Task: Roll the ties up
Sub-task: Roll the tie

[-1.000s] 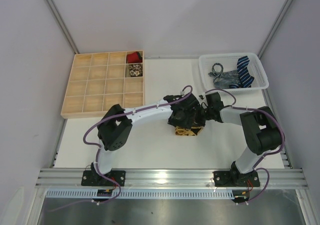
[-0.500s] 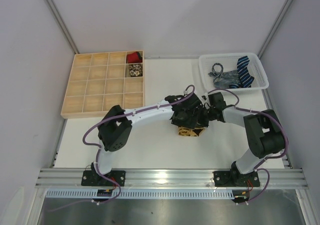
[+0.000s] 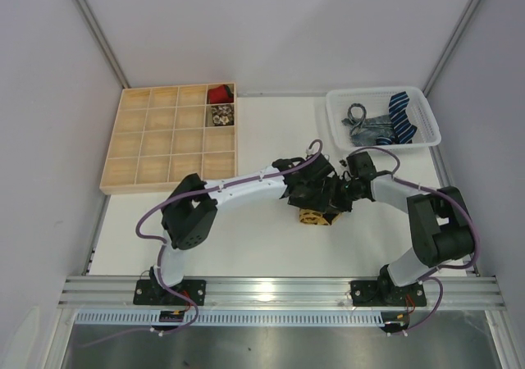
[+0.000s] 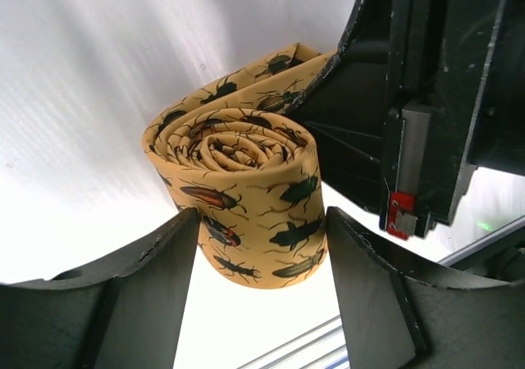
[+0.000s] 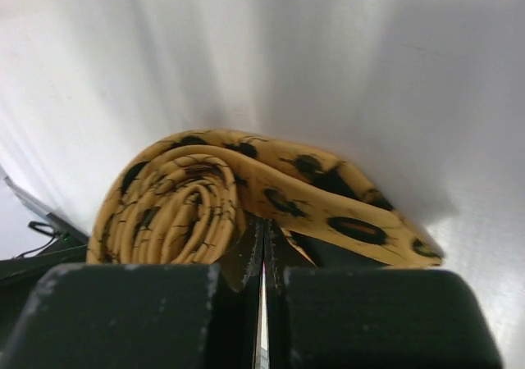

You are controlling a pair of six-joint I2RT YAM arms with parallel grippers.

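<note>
A mustard-yellow tie (image 3: 316,217) with dark beetles, wound into a roll, stands on end on the white table. In the left wrist view the roll (image 4: 238,164) sits between my left gripper's (image 4: 262,250) fingers, which touch its two sides. The tie's loose tail runs off behind the roll. My right gripper (image 5: 264,231) is shut, its tips pressed together and tucked under that tail (image 5: 344,197), right beside the roll (image 5: 172,205). From above, the left gripper (image 3: 314,205) and the right gripper (image 3: 336,201) meet over the roll.
A wooden compartment box (image 3: 148,143) at the back left holds a red roll (image 3: 218,95) and a pale patterned roll (image 3: 220,116). A white basket (image 3: 381,92) at the back right holds a navy striped tie (image 3: 402,115) and a grey tie (image 3: 361,121).
Both grippers and the yellow roll have shifted a little to the right. The right arm's elbow has swung right.
</note>
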